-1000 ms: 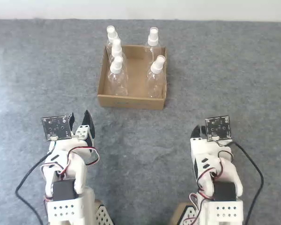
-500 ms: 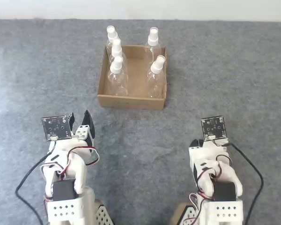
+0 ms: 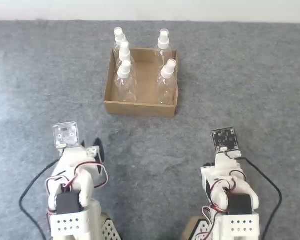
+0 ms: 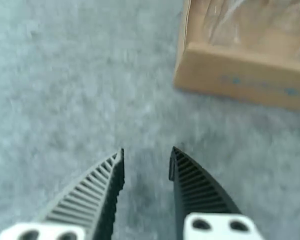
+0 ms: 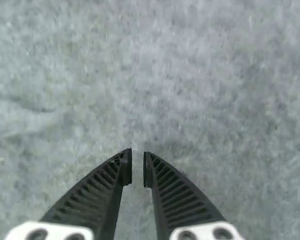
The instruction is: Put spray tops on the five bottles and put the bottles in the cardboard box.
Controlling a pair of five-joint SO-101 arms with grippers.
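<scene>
The cardboard box point(image 3: 140, 108) stands at the middle far side of the grey mat. Five clear bottles with white spray tops stand in it: three along its left side point(image 3: 119, 36) point(image 3: 124, 51) point(image 3: 125, 80) and two along its right side point(image 3: 163, 39) point(image 3: 166, 80). My left gripper point(image 4: 147, 155) hovers over bare mat a little short of the box's near left corner point(image 4: 190, 65), its fingers slightly open with nothing between them. My right gripper point(image 5: 137, 162) points down at bare mat on the near right, shut and empty.
Both arms are folded back near their bases at the front edge, the left arm point(image 3: 72, 165) and the right arm point(image 3: 225, 172). Grey mat point(image 3: 250, 75) stretches around the box on all sides.
Both arms have drawn back toward their bases and tipped their wrists down. The left gripper's fingers have stayed slightly open.
</scene>
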